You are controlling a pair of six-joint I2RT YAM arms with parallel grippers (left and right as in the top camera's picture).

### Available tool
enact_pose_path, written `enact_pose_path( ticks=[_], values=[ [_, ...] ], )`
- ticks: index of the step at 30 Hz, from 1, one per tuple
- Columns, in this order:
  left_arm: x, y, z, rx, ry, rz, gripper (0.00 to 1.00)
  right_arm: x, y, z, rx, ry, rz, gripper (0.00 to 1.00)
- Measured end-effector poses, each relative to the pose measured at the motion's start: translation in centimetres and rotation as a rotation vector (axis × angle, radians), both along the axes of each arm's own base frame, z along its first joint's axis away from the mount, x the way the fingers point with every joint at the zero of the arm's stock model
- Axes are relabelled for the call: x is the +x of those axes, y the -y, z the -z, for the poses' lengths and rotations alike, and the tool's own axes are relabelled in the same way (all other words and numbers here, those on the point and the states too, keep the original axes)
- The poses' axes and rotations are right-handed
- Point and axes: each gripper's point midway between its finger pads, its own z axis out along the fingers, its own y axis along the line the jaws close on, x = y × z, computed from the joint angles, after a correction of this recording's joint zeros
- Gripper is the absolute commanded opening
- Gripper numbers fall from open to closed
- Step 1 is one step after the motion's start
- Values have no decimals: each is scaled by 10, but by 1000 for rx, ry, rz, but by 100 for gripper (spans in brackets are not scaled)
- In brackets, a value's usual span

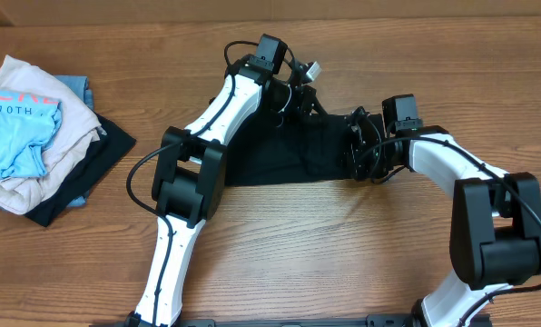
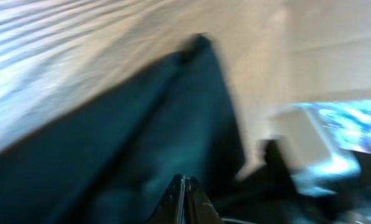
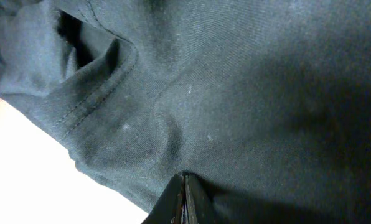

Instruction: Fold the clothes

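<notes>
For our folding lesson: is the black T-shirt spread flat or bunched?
Not spread flat. The black T-shirt shows as a short, creased band, pinched by the left gripper and right gripper.

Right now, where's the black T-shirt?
Overhead: the black T-shirt lies at the middle of the table, between the left end effector and right end effector, well right of the clothes pile at the left edge.

From overhead, the black T-shirt (image 1: 289, 154) lies partly under the left arm (image 1: 230, 100) and right arm (image 1: 434, 154), which hide its far and right edges. The left wrist view is smeared with blur, and a pale-blue shape (image 2: 341, 134) at its right is unidentifiable. The left edge cuts off the clothes pile (image 1: 44, 154).
</notes>
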Motion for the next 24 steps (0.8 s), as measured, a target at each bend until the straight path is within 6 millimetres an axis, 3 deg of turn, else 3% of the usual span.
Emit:
enact_pose_path(
  ticks=[4, 10, 18, 21, 24],
  values=[
    [-10, 3, -6, -38, -49, 25, 4, 0, 0, 12, 0, -19, -1, 4],
    [-14, -4, 21, 140, -47, -15, 4, 0, -1, 13, 6, -22, -2, 4],
    [9, -34, 53, 391, 57, -118, 4, -4, -1, 11, 3, -55, -2, 4],
    [15, -36, 51, 406, 81, -130, 16, -6, -2, -2, 11, -115, -5, 4],
    [29, -35, 31, 409, 135, -150, 19, 11, -5, -32, 20, -93, -8, 4]
  ],
)
